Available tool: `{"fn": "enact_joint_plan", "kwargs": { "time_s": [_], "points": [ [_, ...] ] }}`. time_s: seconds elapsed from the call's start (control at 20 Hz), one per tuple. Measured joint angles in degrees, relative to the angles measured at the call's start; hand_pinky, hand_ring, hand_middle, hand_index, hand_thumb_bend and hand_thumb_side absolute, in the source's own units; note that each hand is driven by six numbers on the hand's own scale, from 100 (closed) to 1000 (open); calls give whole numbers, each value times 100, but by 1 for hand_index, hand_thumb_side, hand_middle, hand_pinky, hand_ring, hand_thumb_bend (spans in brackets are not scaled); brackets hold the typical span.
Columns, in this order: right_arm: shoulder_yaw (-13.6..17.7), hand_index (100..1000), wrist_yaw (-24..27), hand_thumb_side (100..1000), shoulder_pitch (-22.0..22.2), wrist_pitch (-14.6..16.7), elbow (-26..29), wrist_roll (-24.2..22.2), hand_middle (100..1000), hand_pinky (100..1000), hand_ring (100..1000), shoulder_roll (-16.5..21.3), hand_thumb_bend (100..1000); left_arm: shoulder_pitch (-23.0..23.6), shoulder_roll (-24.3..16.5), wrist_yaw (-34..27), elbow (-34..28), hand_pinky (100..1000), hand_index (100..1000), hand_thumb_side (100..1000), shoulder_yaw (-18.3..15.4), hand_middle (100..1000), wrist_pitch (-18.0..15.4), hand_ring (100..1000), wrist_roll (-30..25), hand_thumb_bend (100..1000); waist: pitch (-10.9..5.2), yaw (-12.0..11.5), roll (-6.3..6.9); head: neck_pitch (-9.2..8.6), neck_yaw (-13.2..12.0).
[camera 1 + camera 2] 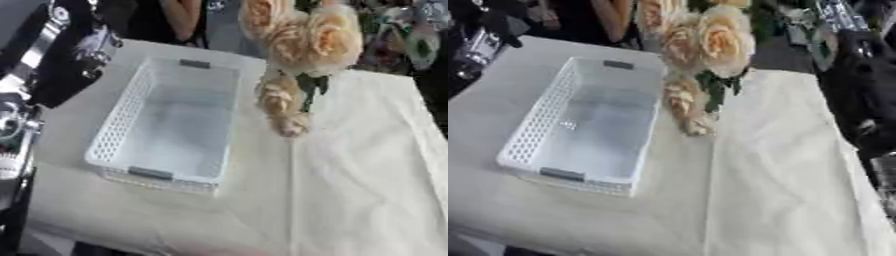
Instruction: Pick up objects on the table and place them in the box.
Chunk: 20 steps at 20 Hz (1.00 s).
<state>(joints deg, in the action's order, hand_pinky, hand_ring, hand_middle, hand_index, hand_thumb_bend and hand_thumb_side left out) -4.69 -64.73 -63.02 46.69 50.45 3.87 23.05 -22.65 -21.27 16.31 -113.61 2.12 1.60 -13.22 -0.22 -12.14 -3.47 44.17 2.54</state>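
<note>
The peach artificial roses (302, 37) are seen at upper centre, just right of the empty white basket (118, 125) — judged light and soft, best taken by the stems; finger state cannot be told — the arms are blurred

Basket (115, 127) on table (367, 165), flowers (302, 45) just right.
</note>
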Motion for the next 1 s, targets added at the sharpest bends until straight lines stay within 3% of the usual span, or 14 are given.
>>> {"fn": "enact_joint_plan", "kwargs": {
  "time_s": [0.4,0.8,0.85,0.9,0.95,1.0],
  "points": [
    [190,451,-211,106,-45,-574,-348,345,377,135,362,-552,100,-207,248,-113,-1,556,790,807,105,846,-92,734,-99,100,78,-216,-38,0,211],
    [129,454,-162,146,-197,-1235,-184,632,382,151,365,-1117,100,-376,441,-252,-2,519,777,792,161,807,-224,705,-152,100,100,-418,-79,0,440],
    [96,508,-219,100,-197,-1272,-193,621,437,215,413,-1184,100,-391,458,-288,-2,484,756,779,161,771,-263,669,-112,100,100,-444,-84,0,480],
    [62,548,-310,100,-195,-1290,-223,593,436,205,406,-1254,100,-415,485,-332,-2,482,754,778,161,767,-313,666,-55,100,101,-479,-89,0,528],
    [25,645,-453,100,-192,-1303,-259,553,578,397,547,-1328,100,-444,504,-384,-2,484,753,778,161,763,-368,663,12,100,108,-518,-90,0,578],
    [-12,645,-624,100,-185,-1292,-305,493,578,397,547,-1403,100,-478,532,-435,-2,484,753,778,161,763,-423,663,71,100,125,-550,-91,0,627]
  ]
}}
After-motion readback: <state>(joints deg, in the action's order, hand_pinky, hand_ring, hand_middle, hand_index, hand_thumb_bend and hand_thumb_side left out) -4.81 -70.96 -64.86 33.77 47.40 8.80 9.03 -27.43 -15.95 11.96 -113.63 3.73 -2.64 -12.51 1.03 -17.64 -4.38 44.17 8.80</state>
